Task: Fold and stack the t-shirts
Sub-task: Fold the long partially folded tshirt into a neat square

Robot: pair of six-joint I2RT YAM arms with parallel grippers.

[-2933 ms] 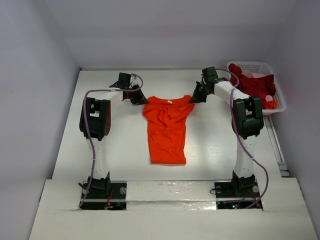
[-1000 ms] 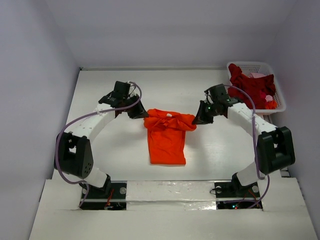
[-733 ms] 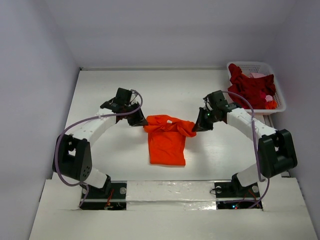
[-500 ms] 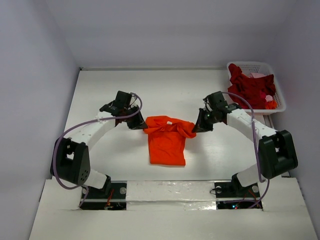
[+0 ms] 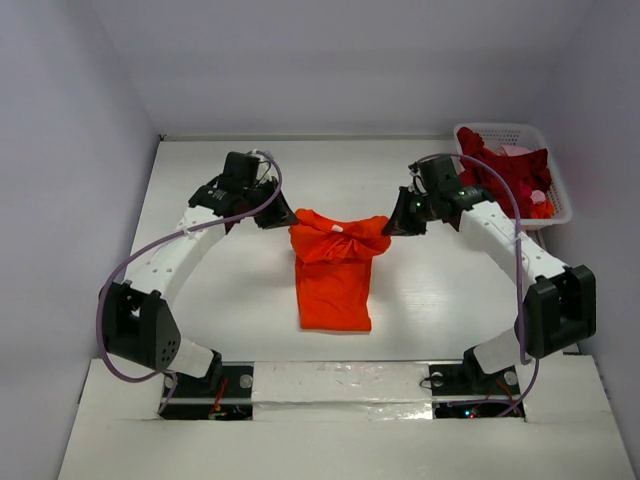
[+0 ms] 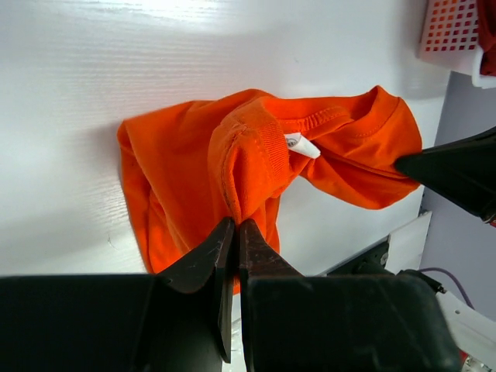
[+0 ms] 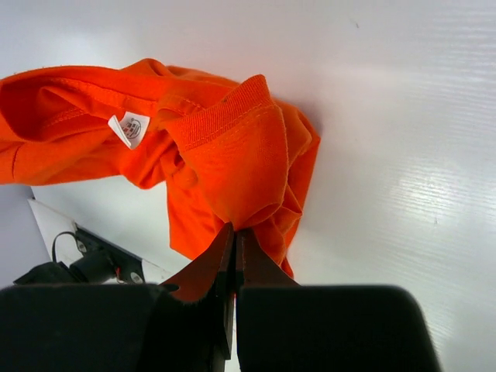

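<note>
Folding of the orange t-shirt (image 5: 333, 275) is in hand: on the middle of the table (image 5: 440, 290) its shoulders are held pinched by the closed left claw (image 5: 283, 220) and right claw (image 5: 388, 228), and next they should probably be laid over the hem.

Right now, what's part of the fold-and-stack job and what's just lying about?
Job:
- orange t-shirt, pinched on either side by the left gripper and right gripper
- dark red t-shirts
- pale pink t-shirt

Lying about:
- white lattice basket holding the red and pink ones
- table
</note>
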